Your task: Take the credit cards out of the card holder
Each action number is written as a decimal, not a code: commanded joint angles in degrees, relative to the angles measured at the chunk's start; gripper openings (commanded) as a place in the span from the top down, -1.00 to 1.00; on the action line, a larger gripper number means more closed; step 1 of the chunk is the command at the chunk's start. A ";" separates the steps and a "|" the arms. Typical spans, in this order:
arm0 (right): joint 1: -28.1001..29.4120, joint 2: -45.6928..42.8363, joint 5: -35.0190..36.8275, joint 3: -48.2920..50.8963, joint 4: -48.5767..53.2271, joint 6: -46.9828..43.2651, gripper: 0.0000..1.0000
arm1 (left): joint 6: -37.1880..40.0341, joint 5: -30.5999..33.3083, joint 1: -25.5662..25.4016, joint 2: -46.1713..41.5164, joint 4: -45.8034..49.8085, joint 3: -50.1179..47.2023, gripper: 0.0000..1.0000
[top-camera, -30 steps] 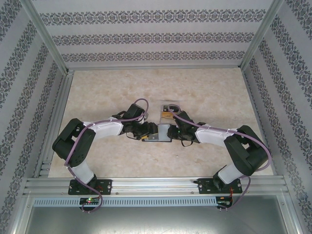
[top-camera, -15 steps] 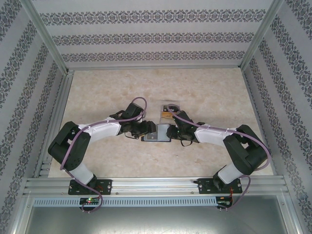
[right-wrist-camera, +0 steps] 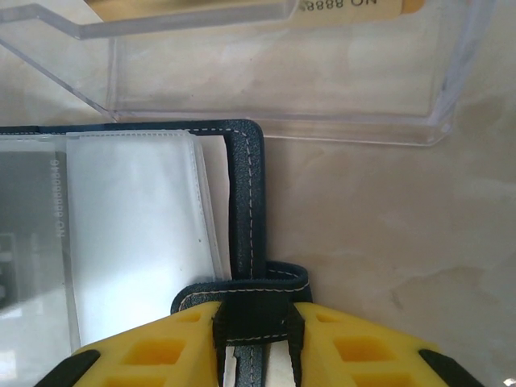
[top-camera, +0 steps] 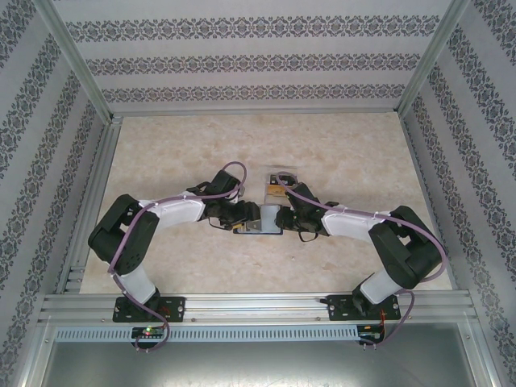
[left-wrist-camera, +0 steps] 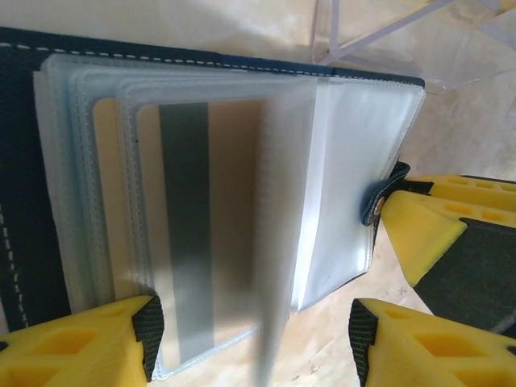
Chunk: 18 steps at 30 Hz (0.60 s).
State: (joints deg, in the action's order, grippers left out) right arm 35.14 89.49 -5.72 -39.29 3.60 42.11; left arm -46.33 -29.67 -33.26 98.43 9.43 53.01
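Note:
The card holder [top-camera: 260, 219] lies open at mid-table between both grippers; its navy cover [left-wrist-camera: 20, 242] carries several clear sleeves. A credit card [left-wrist-camera: 201, 226] with a dark stripe sits in the front sleeve, and one loose sleeve [left-wrist-camera: 278, 306] stands up, blurred. My left gripper [left-wrist-camera: 250, 334] is open, its pads on either side of the sleeves' near edge. My right gripper [right-wrist-camera: 256, 322] is shut on the holder's closing tab [right-wrist-camera: 242, 294]. Another credit card [right-wrist-camera: 32, 234] shows through a sleeve beside it.
A clear plastic box [right-wrist-camera: 282, 89] stands right behind the holder [top-camera: 280, 181], with a gold card [right-wrist-camera: 347, 8] in it. Patterned walls and aluminium rails [top-camera: 258, 305] enclose the beige table.
The left arm's elbow swung outward and came back. Both grippers stay at the card holder, the right still on the tab.

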 commanded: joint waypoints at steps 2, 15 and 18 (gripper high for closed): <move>0.90 3.14 -1.57 0.35 3.52 0.50 0.39 | -1.00 -4.98 0.03 1.77 -4.86 0.23 -0.33; 0.74 4.00 -1.75 -0.04 3.44 0.35 0.39 | -3.57 -10.94 -0.14 2.34 -11.67 1.77 -0.56; 0.80 4.15 -1.76 -0.09 3.38 0.42 0.39 | -4.43 -12.36 -0.79 3.55 -13.32 2.79 -0.56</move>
State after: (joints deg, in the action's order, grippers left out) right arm 35.14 90.59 -6.13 -40.16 3.16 42.11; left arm -49.23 -39.09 -33.19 100.57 0.30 53.78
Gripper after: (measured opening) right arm 0.306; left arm 0.780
